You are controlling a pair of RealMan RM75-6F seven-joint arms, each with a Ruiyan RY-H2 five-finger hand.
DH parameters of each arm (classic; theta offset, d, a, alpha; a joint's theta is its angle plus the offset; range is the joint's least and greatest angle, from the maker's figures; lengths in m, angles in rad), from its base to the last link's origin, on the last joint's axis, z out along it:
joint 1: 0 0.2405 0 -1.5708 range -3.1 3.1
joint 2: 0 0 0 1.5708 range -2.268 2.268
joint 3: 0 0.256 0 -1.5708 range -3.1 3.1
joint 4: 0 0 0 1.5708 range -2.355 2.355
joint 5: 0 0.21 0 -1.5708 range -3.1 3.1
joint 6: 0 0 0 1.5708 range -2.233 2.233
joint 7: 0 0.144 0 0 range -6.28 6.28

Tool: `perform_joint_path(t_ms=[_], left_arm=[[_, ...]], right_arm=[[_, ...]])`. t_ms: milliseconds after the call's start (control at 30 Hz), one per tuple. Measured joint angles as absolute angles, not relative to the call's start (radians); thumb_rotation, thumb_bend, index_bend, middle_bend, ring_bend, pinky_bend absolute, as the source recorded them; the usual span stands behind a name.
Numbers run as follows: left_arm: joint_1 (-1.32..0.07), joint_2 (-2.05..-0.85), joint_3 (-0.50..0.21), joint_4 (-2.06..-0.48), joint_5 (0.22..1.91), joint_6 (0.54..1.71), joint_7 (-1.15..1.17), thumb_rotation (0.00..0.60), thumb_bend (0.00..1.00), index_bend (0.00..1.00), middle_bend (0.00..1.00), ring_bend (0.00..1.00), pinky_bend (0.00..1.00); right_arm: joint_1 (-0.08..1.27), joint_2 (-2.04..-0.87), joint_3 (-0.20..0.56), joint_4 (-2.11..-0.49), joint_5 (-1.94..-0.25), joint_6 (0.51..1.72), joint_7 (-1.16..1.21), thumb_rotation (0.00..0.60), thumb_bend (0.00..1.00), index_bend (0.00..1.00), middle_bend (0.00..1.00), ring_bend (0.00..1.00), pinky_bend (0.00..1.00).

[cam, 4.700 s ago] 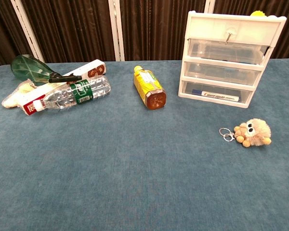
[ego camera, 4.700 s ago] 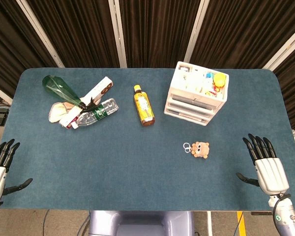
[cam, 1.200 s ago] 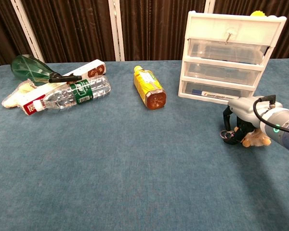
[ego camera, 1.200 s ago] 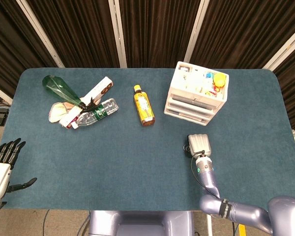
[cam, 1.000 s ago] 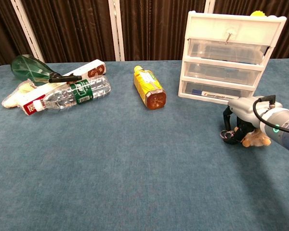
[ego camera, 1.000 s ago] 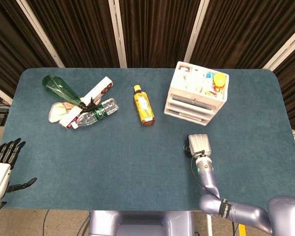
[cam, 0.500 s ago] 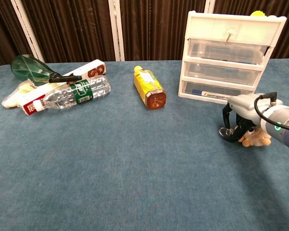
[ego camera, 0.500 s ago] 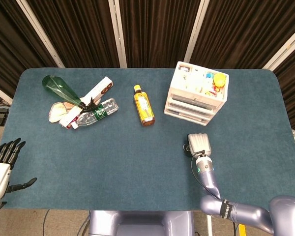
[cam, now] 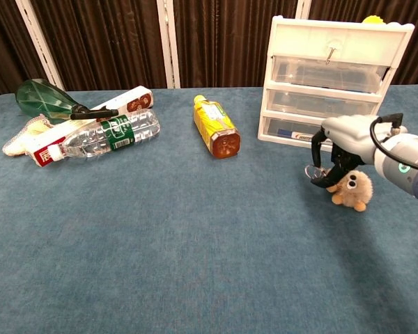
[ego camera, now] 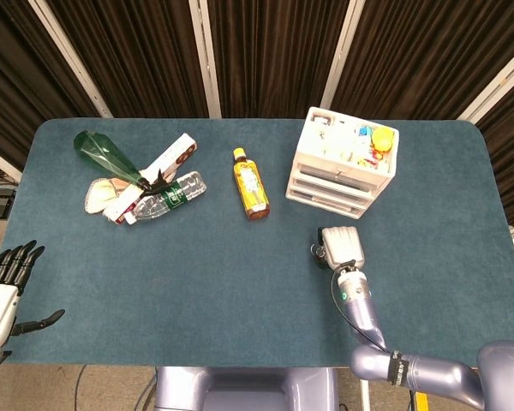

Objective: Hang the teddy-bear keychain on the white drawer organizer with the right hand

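Observation:
The teddy-bear keychain [cam: 352, 189] is a small tan plush with big eyes and a metal ring [cam: 313, 172]. In the chest view it sits on the table, pinched at its ring end by my right hand [cam: 340, 144]. From the head view my right hand [ego camera: 340, 244] covers the bear. The white drawer organizer [cam: 338, 76] stands behind the hand, with a small hook [cam: 329, 50] on its top drawer front. It also shows in the head view as the organizer [ego camera: 344, 163]. My left hand [ego camera: 2, 287] rests open off the table's near left corner.
A yellow bottle [cam: 217, 126] lies left of the organizer. At the far left sit a green bottle [cam: 43, 99], a clear plastic bottle [cam: 108, 135], a long white box [cam: 118, 106] and a cloth pouch [cam: 24, 133]. Blue felt covers the table [cam: 160, 236].
My right hand has come down and shifted left toward the organizer, pinching the bear's ring end; the bear is still on the table. The left hand has not moved.

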State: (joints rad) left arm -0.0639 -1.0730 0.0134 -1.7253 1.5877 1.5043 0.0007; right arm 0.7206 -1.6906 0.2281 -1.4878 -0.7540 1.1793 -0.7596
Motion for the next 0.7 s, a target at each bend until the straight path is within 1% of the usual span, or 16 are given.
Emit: perform_joint_path(t_ms=[200, 367, 700], left_arm=[[-0.063, -1.073, 0.014, -1.725, 1.591, 1.507, -0.003, 0.525, 0.07, 0.0, 0.0, 0.0, 0.0], [-0.064, -1.074, 0.013, -1.723, 1.587, 1.505, -0.006, 0.525, 0.07, 0.0, 0.0, 0.0, 0.0], [-0.066, -1.073, 0.011, -1.725, 1.583, 1.502, -0.01, 0.527, 0.07, 0.0, 0.0, 0.0, 0.0]], right_arm=[[0.711, -1.704, 0.237, -1.465, -0.872, 1.222, -0.659, 0.6, 0.34, 0.57, 1.0, 1.0, 0.9], [0.706, -1.733, 0.251, -1.399, -0.974, 1.262, -0.555, 0.6, 0.34, 0.57, 1.0, 1.0, 0.9], [0.714, -1.768, 0.309, -1.33, -1.042, 1.301, -0.481, 0.6, 0.34, 0.58, 1.0, 1.0, 0.9]])
